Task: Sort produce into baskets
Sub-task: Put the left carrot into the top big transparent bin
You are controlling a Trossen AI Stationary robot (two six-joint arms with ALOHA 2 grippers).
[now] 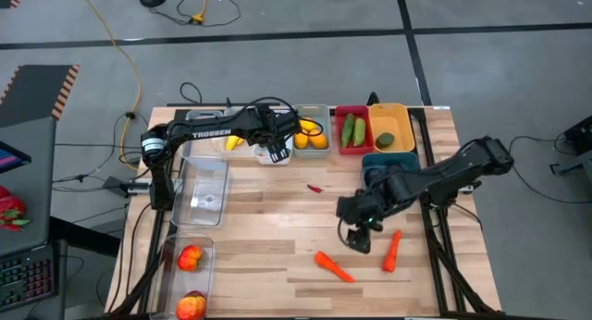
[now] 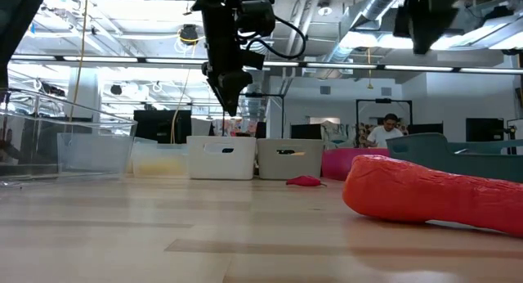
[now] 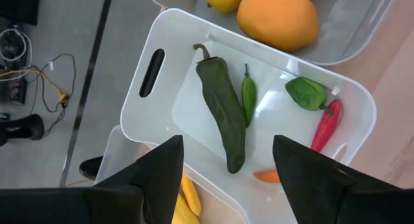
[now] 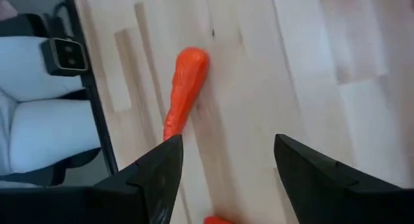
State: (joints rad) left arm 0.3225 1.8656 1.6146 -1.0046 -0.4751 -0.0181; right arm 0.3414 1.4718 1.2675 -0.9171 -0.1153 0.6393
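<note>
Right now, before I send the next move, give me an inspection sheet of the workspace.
Surface: wooden table, no spills seen.
Job's things: two carrots and a small red chili loose; white bin holds peppers; red bin holds cucumbers.
Clutter: nothing seen.
Grippers: left gripper open above the white bin; right gripper open above a carrot.
Cables: yellow cable on the floor.
Surroundings: a person far behind.

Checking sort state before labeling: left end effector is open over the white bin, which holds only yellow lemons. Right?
Not quite. The left end effector is open over the white bin, but the left wrist view shows peppers and chilies in it: a dark green pepper, a red chili. The yellow fruit sits in the neighbouring bin.
</note>
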